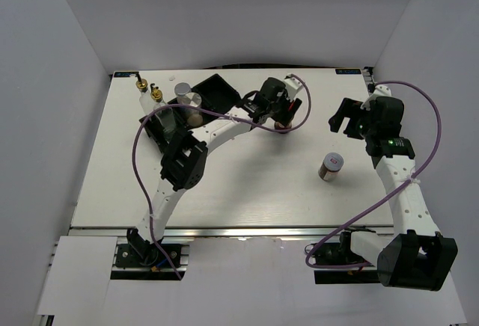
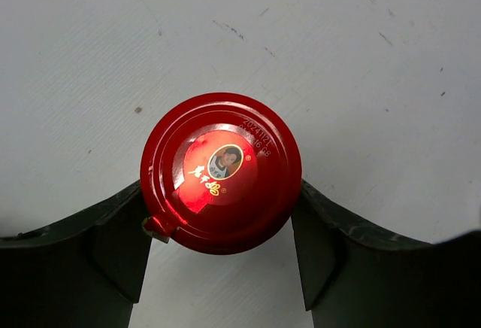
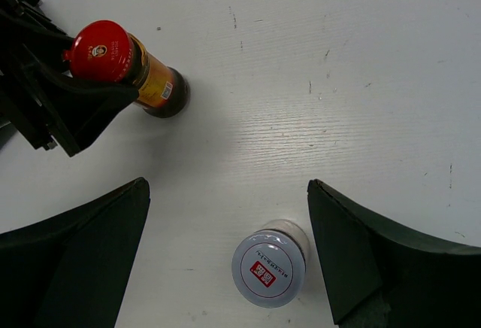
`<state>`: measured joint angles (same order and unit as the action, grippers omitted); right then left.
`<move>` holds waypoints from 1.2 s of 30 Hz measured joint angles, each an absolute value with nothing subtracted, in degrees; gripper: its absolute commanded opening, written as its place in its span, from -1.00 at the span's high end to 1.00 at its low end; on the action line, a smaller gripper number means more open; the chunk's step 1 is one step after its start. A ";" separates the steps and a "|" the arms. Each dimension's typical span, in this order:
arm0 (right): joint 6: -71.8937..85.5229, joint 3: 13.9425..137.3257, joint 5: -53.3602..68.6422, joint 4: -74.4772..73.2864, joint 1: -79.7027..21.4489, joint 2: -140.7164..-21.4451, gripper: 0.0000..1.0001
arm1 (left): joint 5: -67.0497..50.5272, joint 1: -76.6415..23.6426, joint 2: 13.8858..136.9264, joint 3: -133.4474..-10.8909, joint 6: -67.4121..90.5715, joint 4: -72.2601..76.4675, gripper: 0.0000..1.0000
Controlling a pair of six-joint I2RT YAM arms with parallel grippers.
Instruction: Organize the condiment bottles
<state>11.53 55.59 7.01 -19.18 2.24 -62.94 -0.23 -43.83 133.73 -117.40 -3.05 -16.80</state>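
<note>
The red-lidded dark jar (image 2: 222, 171) stands on the table between my left gripper's (image 2: 222, 196) fingers, which close on it just under the lid. It also shows in the right wrist view (image 3: 143, 72) and the top view (image 1: 284, 125). My right gripper (image 3: 225, 256) is open and empty, hovering above the silver-lidded brown jar (image 3: 269, 268), which stands alone at right of centre (image 1: 330, 167). Two glass bottles with gold spouts (image 1: 142, 90) and two silver-capped shakers (image 1: 185, 94) stand at the back left.
A black compartmented tray (image 1: 213, 90) sits at the back left holding the bottles, partly hidden by my left arm (image 1: 183, 161). Purple cables loop over both arms. White walls close in the table on three sides.
</note>
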 measured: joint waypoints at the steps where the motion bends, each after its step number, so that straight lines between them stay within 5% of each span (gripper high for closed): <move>1: 11.53 55.59 6.98 -19.18 2.24 -62.94 -0.79 | -0.10 -43.83 133.47 -116.49 -2.68 -15.75 0.40; 8: 11.53 55.59 6.48 -19.20 2.24 -62.92 -0.79 | 4.32 -43.64 127.17 -105.12 -0.05 -8.88 1.00; 15: 11.46 55.57 8.49 -18.94 2.24 -62.57 -0.79 | 11.38 -40.93 121.21 -101.93 2.74 -8.45 1.00; 24: 11.33 55.42 11.97 -16.34 2.24 -61.98 -0.79 | 13.43 -25.41 109.78 -98.17 6.00 -3.66 1.00; 36: 11.35 55.42 12.62 -15.68 2.24 -62.41 -0.79 | 14.11 -22.76 114.10 -98.35 5.52 -3.44 1.00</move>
<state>11.35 55.42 12.62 -15.68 2.24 -62.41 14.11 -22.76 114.10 -98.35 5.52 -3.44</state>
